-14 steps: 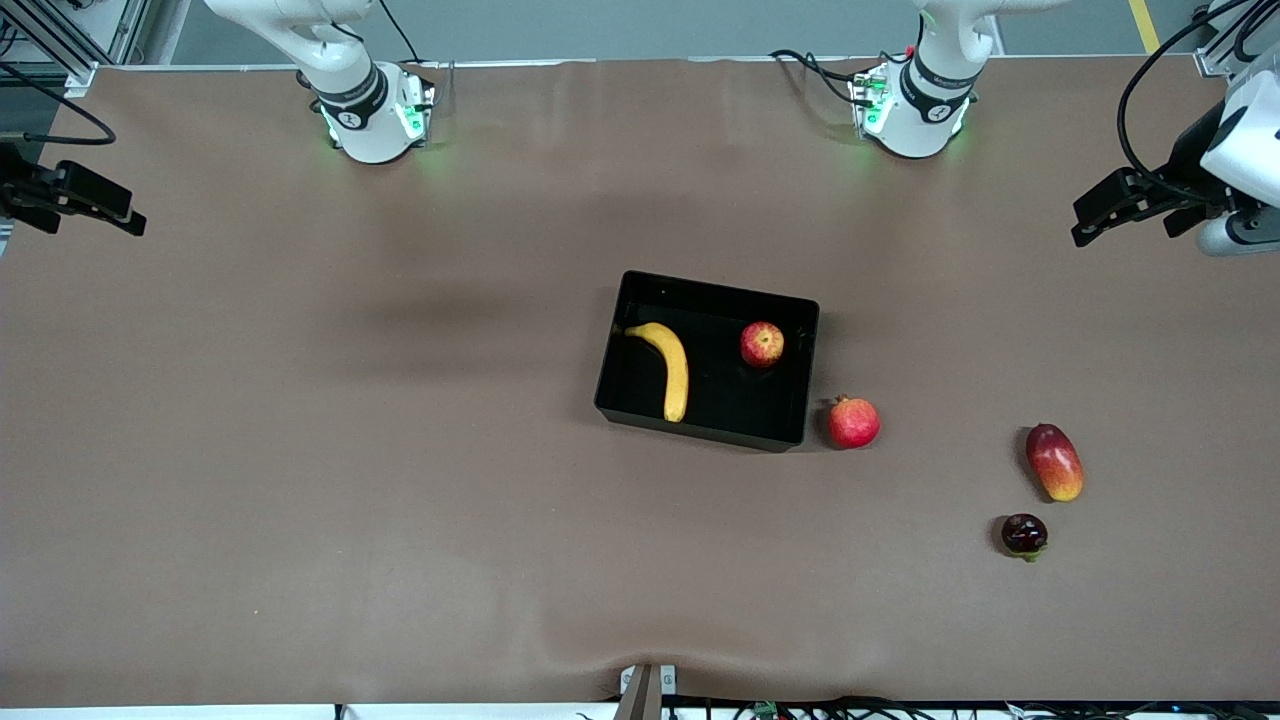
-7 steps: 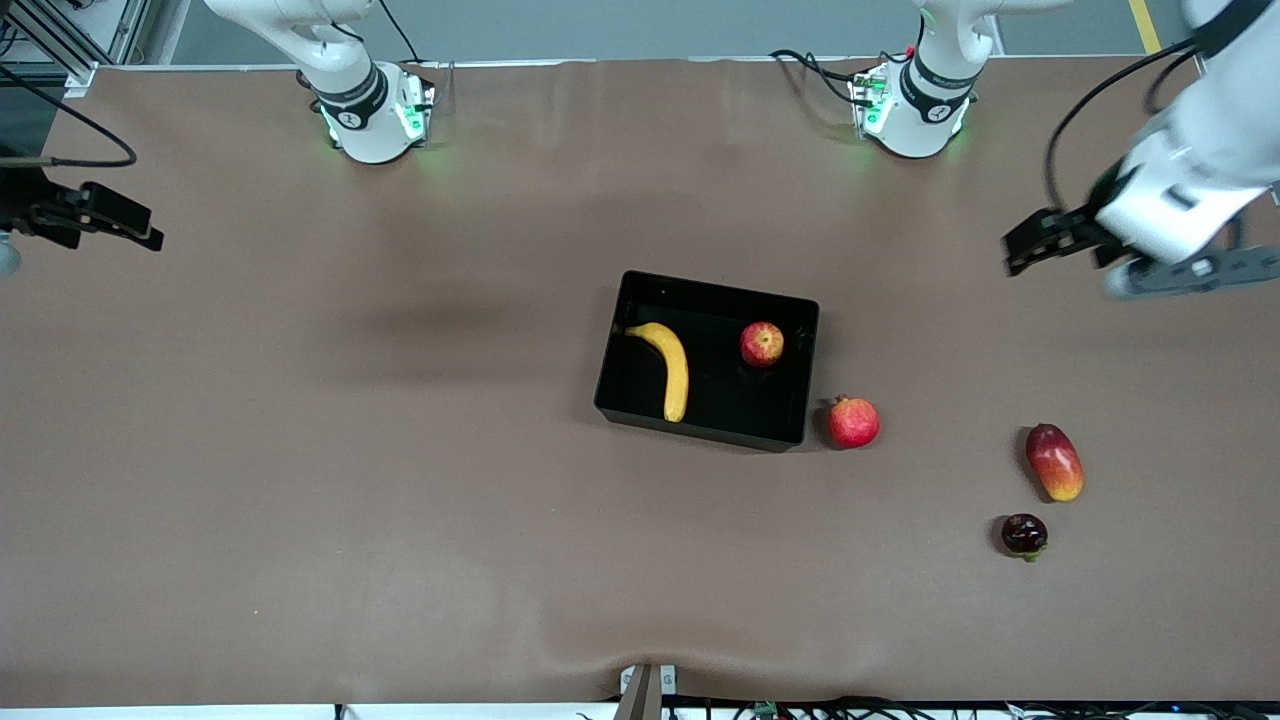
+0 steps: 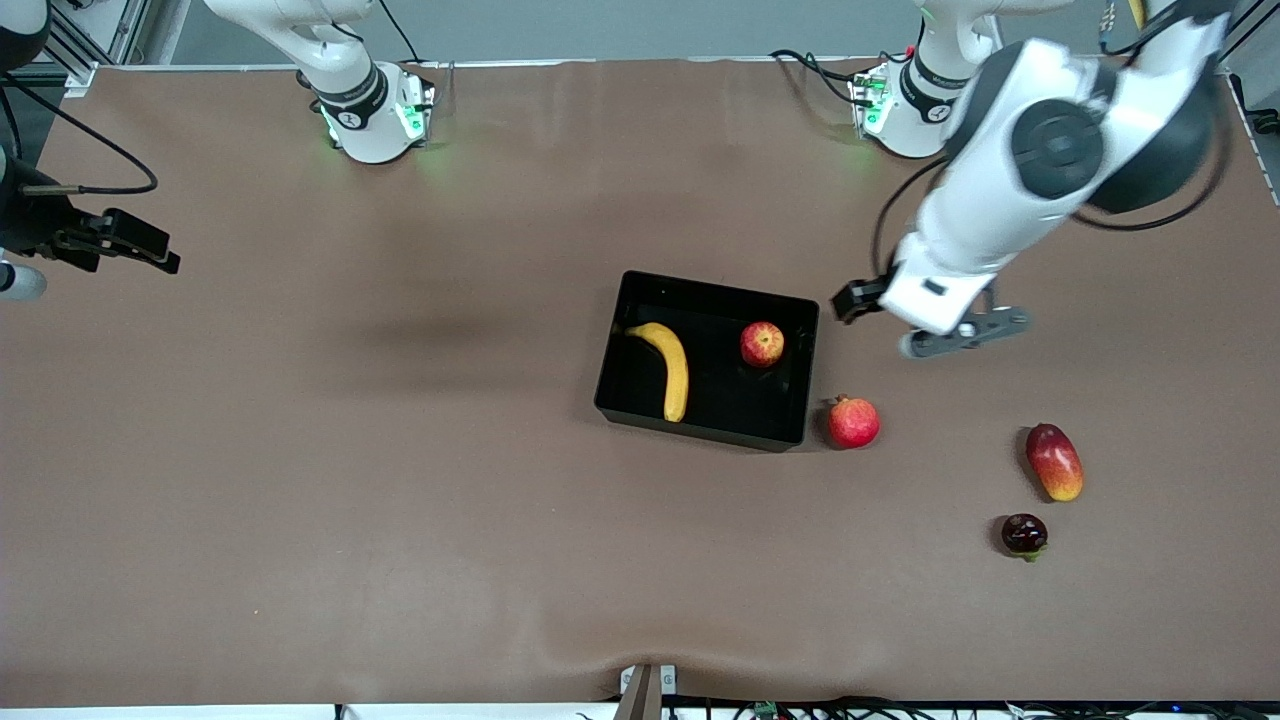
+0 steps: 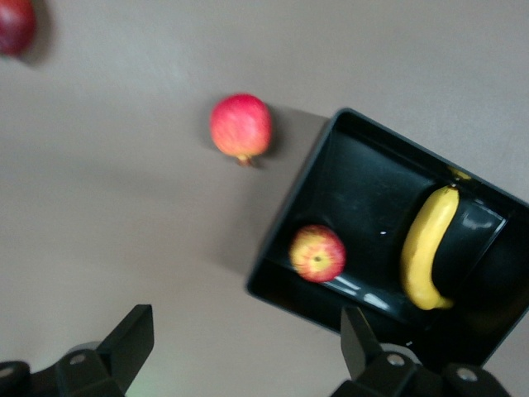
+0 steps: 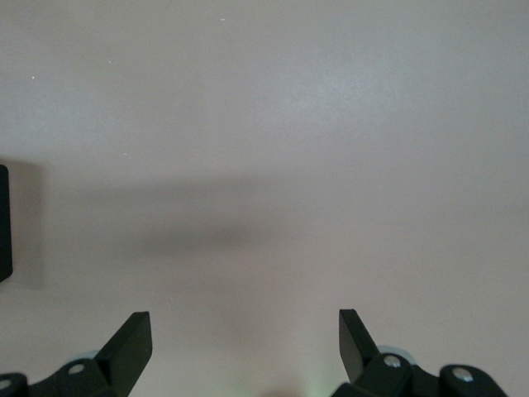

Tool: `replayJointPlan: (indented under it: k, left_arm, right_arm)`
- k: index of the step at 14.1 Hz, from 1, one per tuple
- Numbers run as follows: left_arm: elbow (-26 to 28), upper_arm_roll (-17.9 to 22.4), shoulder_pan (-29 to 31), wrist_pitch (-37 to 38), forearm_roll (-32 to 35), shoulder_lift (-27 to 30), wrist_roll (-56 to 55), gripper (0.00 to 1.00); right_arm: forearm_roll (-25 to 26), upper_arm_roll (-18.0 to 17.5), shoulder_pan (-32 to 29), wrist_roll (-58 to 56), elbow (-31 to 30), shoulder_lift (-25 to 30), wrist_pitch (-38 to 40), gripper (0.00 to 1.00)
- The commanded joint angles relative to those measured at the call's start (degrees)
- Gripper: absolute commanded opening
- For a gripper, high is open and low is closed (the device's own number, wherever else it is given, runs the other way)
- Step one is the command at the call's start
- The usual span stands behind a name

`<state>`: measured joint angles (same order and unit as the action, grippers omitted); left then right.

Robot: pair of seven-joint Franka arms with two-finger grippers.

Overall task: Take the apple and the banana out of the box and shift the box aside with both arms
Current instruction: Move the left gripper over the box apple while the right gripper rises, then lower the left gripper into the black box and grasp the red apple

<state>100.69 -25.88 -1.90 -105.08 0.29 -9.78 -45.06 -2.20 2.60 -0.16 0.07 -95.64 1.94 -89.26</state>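
Banana (image 3: 668,367), apple (image 3: 762,344) in box (image 3: 613,352); pomegranate (image 3: 853,422) front + left wrist w/ mango (image 3: 1054,461).

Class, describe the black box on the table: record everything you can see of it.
The box is a glossy black, open-top rectangular bin with low walls, plastic by its look. It sits flat on the brown table, slightly skewed. Inside lie a curved yellow banana and a red-yellow apple, apart from each other. A red round fruit rests on the table just beside one corner. Neither gripper touches the box.

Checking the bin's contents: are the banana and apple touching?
Apart. The front view shows bare black box floor between banana and apple.
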Motion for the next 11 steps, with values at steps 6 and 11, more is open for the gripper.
replayJointPlan:
  k: [6, 11]
  left_arm:
    - [4.61, -1.46, -7.94, -15.05, 10.94, -13.93, -18.13, 1.00]
    - [4.61, -1.54, -8.56, -16.91, 16.94, -21.32, -19.80, 1.00]
  right_arm:
    - [-0.52, -0.23, 6.91, -2.62, -0.25, -6.15, -2.32, 1.00]
    - [-0.78, -0.32, 12.98, -2.62, -0.34, -7.39, -2.14, 1.00]
